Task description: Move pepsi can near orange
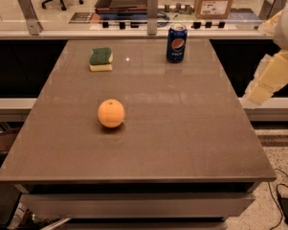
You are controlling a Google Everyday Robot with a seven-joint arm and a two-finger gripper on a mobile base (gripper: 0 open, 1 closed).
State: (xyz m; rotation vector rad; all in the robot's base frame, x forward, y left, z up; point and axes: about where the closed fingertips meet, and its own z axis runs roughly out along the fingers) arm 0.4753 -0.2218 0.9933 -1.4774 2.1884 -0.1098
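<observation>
A brown bench [182, 143] fills most of the view. The pepsi can [176, 43] stands upright at the far side of the bench, a little right of the middle, with its logo turned to the camera. The orange [111, 113] lies on the near half, left of the middle, with its small stem dimple on top. The can and the orange are well apart, and bare bench surface is between them. A green and yellow sponge [101, 59] lies flat at the far left part of the bench, left of the can and behind the orange; it touches neither of them.

The end effector [268, 83] is at the right edge of the view, outside the right side of the bench and higher than its surface. It is cream coloured and points down and to the left. It is well apart from the can and holds nothing that I can see; if it is wide or narrow I cannot tell.

Behind the bench there is a low rail with metal posts [152, 12], and behind it a cardboard box [216, 0]. On the floor at the lower right lie dark cables [284, 200].
</observation>
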